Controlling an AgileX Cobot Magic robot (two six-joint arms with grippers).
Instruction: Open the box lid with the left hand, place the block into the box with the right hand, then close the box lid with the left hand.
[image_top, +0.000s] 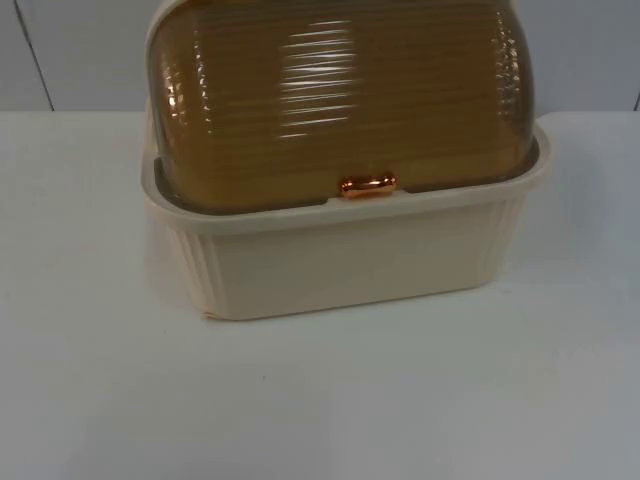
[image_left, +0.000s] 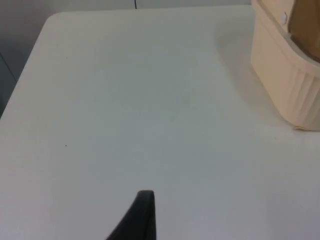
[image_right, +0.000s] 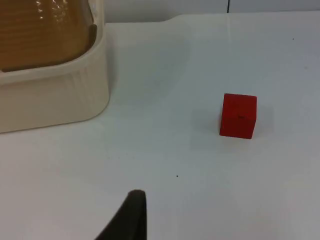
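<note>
- The cream box (image_top: 340, 260) sits centre frame in the top view, its amber lid (image_top: 340, 90) down.
- The red block (image_right: 238, 115) lies on the table (image_top: 320, 400), apart from the box.
- Left gripper (image_left: 142, 220) and right gripper (image_right: 131, 217) hang over the table.

Both arms just hang over the table (image_left: 125, 100), left gripper (image_left: 142, 220) and right gripper (image_right: 131, 217) each above bare tabletop, touching nothing.

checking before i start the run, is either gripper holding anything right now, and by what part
Nothing is held. The red cube block sits free on the white table, and the amber ribbed lid of the cream plastic box is shut, untouched.
</note>
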